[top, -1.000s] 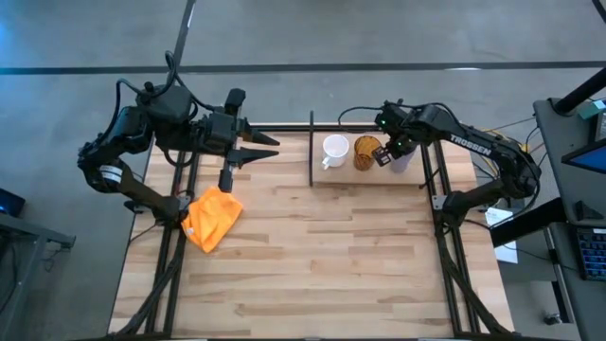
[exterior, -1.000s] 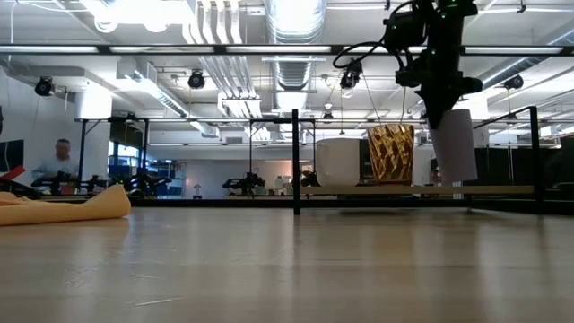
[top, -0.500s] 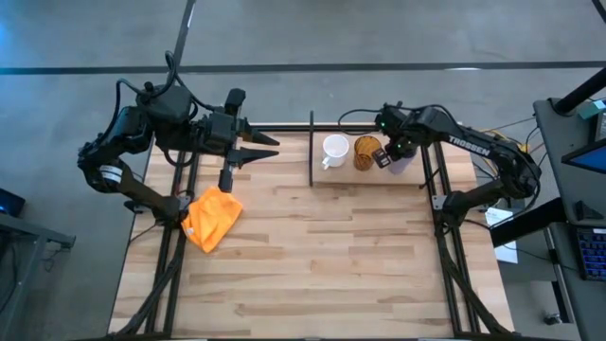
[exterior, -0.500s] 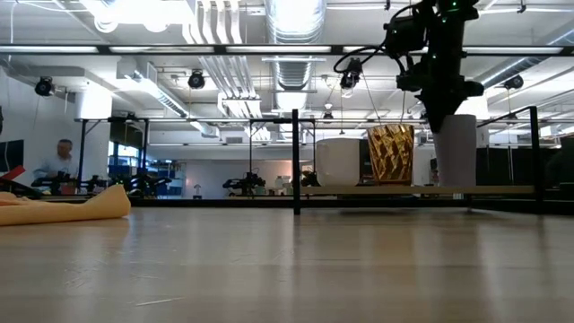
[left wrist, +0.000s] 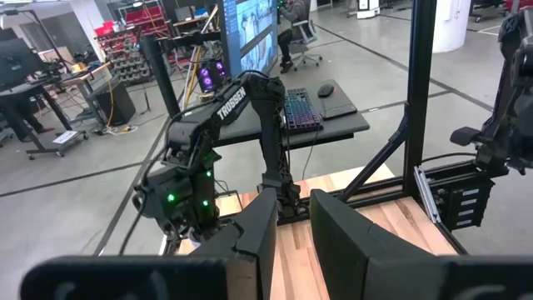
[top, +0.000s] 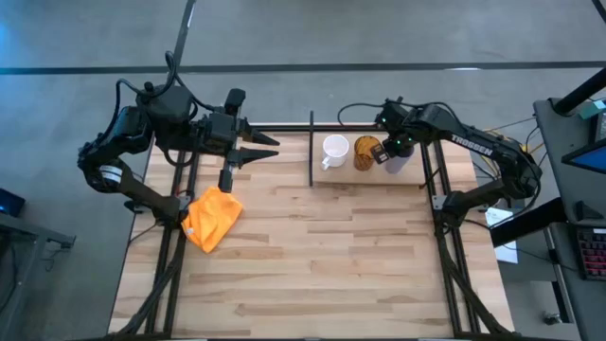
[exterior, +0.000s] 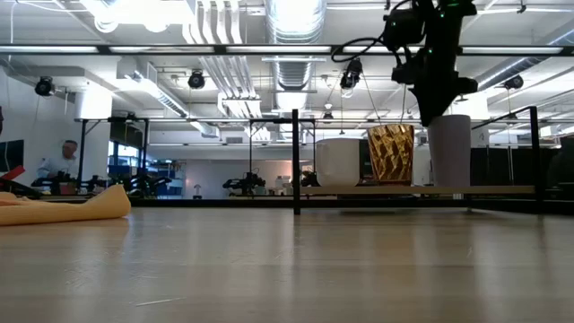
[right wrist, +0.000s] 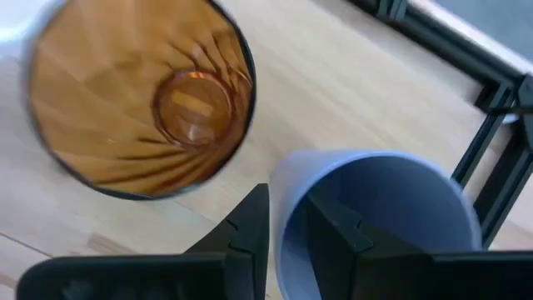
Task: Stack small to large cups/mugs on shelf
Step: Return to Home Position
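Note:
On the wooden shelf at the table's far right stand a white mug, an amber cup and a lavender tumbler, in a row and each upright on its base. In the low view the tumbler stands beside the amber cup. My right gripper is right above the tumbler, slightly open, with its fingers astride the tumbler's rim. My left gripper is open and empty at the far left, above the table's edge. My right gripper comes from above, pointing down, with one finger outside and one finger inside the tumbler's rim, on the side nearest the amber cup. A gap shows beside the inner finger. I cannot tell whether the outer finger touches. The tumbler stands on the shelf.
An orange cloth lies crumpled at the table's left edge. Black rods edge the shelf, with an upright post at its left end. A person is in the room far behind the table.
The tumbler was tilted in my right gripper a second ago; it has come upright and now stands on the shelf. My right gripper has opened a little.

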